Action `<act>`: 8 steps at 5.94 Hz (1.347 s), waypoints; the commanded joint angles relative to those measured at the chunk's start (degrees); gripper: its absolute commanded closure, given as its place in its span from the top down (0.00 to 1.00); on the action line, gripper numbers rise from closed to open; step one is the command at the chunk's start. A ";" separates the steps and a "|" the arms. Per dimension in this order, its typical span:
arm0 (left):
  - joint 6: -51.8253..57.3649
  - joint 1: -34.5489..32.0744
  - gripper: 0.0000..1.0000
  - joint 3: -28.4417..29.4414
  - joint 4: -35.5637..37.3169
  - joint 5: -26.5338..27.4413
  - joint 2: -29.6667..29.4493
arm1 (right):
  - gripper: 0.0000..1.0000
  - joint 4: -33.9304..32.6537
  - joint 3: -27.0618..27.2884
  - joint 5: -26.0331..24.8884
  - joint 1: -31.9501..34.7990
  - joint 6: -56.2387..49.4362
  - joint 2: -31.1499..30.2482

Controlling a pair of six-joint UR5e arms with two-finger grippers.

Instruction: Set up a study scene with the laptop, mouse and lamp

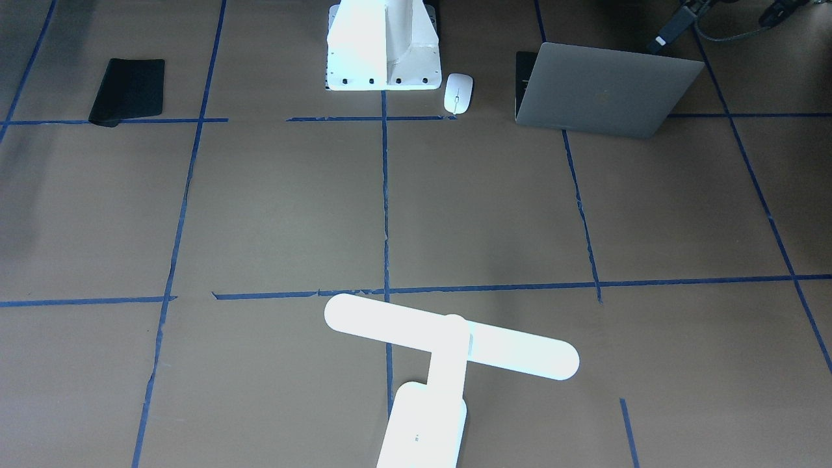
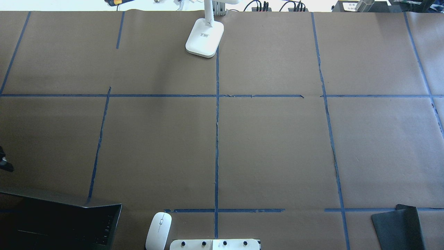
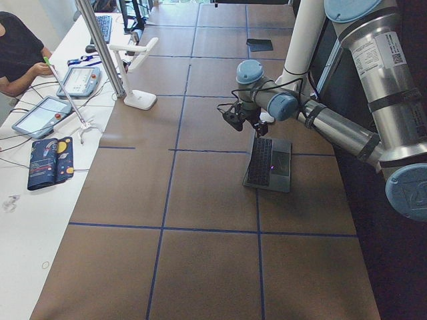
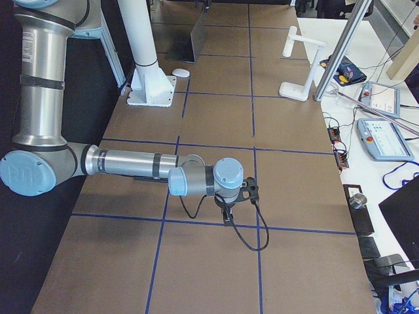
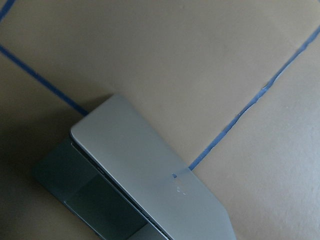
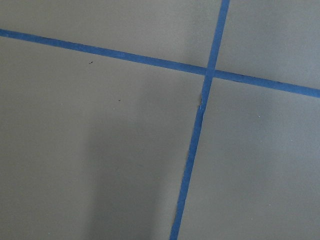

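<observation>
The grey laptop [image 1: 604, 88] stands open near the robot's base on its left side, and also shows in the overhead view [image 2: 59, 222] and the left wrist view [image 5: 150, 180]. The white mouse [image 1: 458, 93] lies between the laptop and the pedestal. The white lamp [image 1: 448, 338] stands at the table's far edge, near the centre line. My left gripper [image 3: 257, 127] hovers above the laptop's lid; it is open. My right gripper [image 4: 226, 212] hangs low over bare table near a tape crossing; it is open.
A black mouse pad [image 1: 128, 91] lies near the robot's base on its right side. The white pedestal [image 1: 383, 45] stands at the near middle edge. Blue tape lines divide the brown table. Tablets, cables and an operator sit on a side table [image 3: 53, 100] beyond the lamp.
</observation>
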 commanded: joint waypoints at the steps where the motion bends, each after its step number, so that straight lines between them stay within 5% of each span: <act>1: -16.62 8.20 0.99 -0.56 -3.18 9.78 0.14 | 1.00 0.01 0.32 0.51 -0.08 0.81 0.15; 5: -27.74 16.19 0.88 -0.65 -3.18 15.05 0.05 | 1.00 3.17 0.32 1.04 -0.08 0.73 -0.03; 8: -41.14 17.79 0.20 -0.30 -3.10 18.94 -0.73 | 1.00 3.08 0.32 0.96 -0.08 0.82 -0.03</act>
